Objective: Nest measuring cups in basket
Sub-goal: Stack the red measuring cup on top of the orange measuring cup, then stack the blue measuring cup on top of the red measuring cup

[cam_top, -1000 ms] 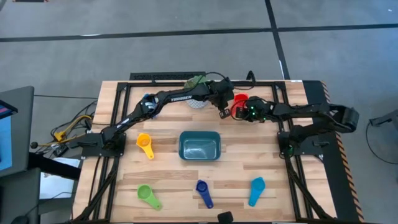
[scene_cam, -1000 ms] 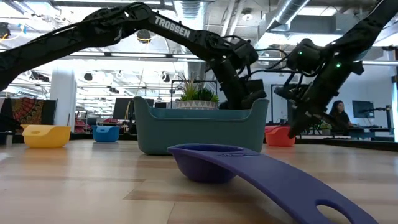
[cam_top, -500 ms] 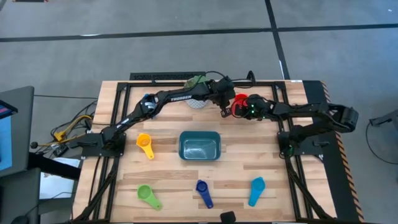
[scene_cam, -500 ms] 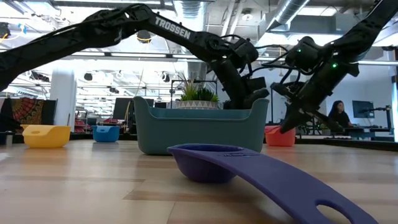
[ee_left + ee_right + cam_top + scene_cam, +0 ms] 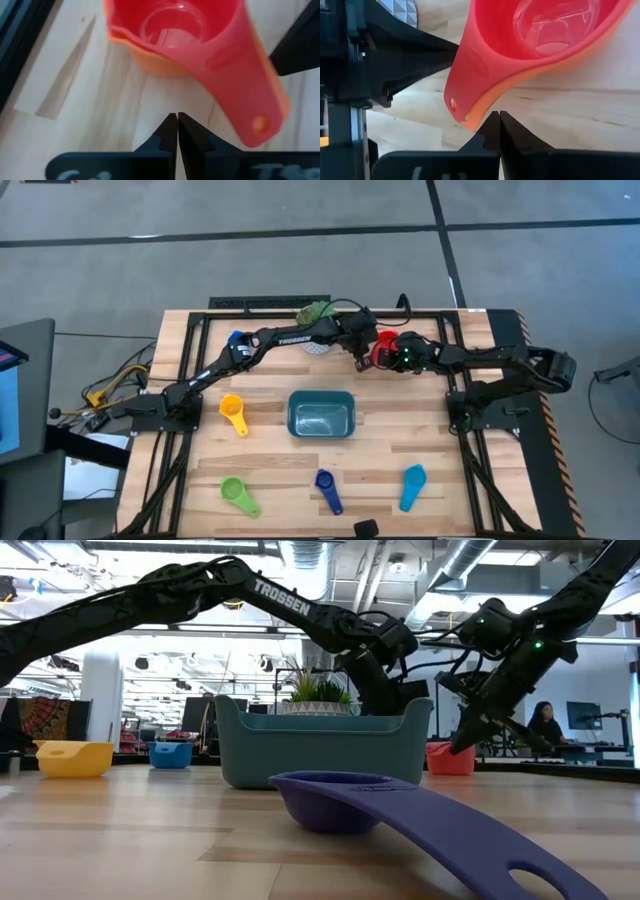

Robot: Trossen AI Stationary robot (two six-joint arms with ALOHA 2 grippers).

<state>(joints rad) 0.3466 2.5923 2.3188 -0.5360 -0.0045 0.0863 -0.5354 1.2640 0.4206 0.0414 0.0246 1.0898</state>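
A red measuring cup [image 5: 185, 30] sits nested in an orange one [image 5: 150, 62] on the table's far right part [image 5: 386, 343]. Their handles lie stacked. My left gripper [image 5: 177, 117] is shut, its tips over bare wood between the bowl and the handle. My right gripper [image 5: 498, 115] is shut at the handle's free end. The teal basket [image 5: 320, 415] stands at the table's middle. Yellow [image 5: 233, 412], green [image 5: 238, 495], dark blue [image 5: 326, 488], light blue [image 5: 412, 485] and blue [image 5: 236, 338] cups rest on the wood. My right gripper's shut fingertips stand right beside the free end of the stacked handles [image 5: 462, 107], coming in slanting down. I cannot tell whether they touch it. The nested cups rest on the table.
A white pot with a green plant [image 5: 314, 330] stands at the far edge, just left of my left gripper. A small black object [image 5: 362, 527] lies at the near edge. Bare wood lies between the basket and the near row of cups.
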